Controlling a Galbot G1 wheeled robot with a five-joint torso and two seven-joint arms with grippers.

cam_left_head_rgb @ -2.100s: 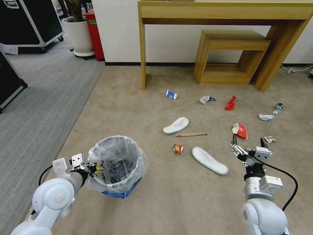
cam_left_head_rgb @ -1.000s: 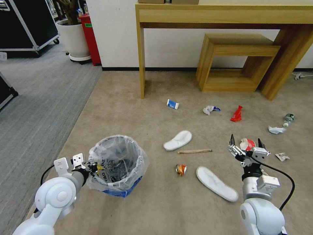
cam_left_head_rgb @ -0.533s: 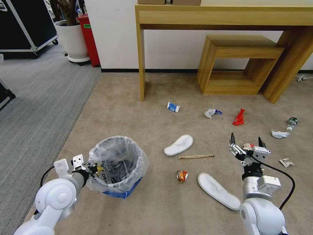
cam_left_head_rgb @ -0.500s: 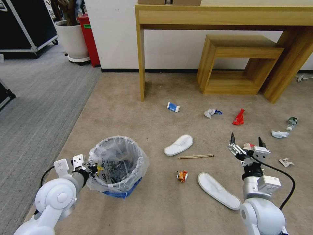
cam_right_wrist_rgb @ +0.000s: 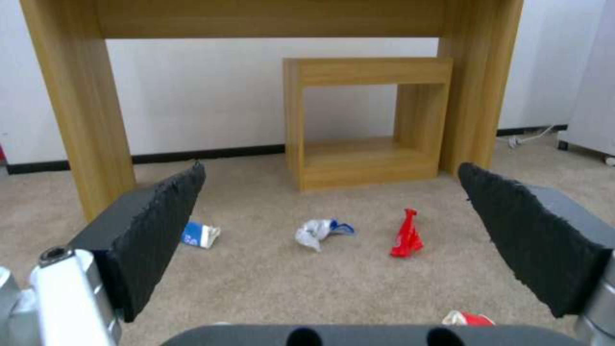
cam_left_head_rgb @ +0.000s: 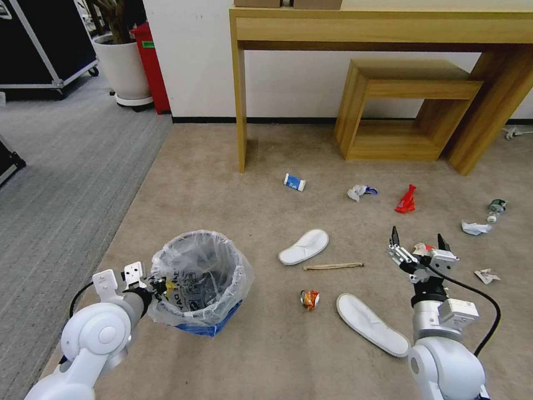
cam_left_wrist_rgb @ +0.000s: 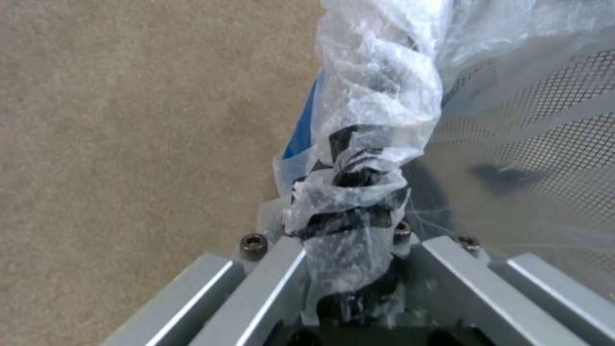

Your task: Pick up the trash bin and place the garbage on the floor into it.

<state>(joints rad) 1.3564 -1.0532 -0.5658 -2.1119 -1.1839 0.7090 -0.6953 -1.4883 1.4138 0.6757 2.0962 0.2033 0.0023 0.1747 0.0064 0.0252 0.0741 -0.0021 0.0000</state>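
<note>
Left tool (cam_left_head_rgb: pixel 149 289) at lower left of the head frame, clamped on the bagged rim of the trash bin (cam_left_head_rgb: pixel 201 278); bunched plastic pinched between the fingers (cam_left_wrist_rgb: pixel 269 283) in the wrist view. Right tool (cam_left_head_rgb: pixel 417 245) at lower right, spread wide, empty, poised over a red wrapper (cam_left_head_rgb: pixel 425 248). Garbage strewn across the carpet mid-frame: two slippers (cam_left_head_rgb: pixel 303 246), wooden stick (cam_left_head_rgb: pixel 333 266), crushed can (cam_left_head_rgb: pixel 310 299), twisted red wrapper (cam_left_head_rgb: pixel 406 199), crumpled paper (cam_left_head_rgb: pixel 474 228), small bottle (cam_left_head_rgb: pixel 496 206) at right edge. Wrapper likely light, soft, crackly, slippery: best pinched across a raised crumpled fold. Bin light; liner slippery, prone to sliding off.
</note>
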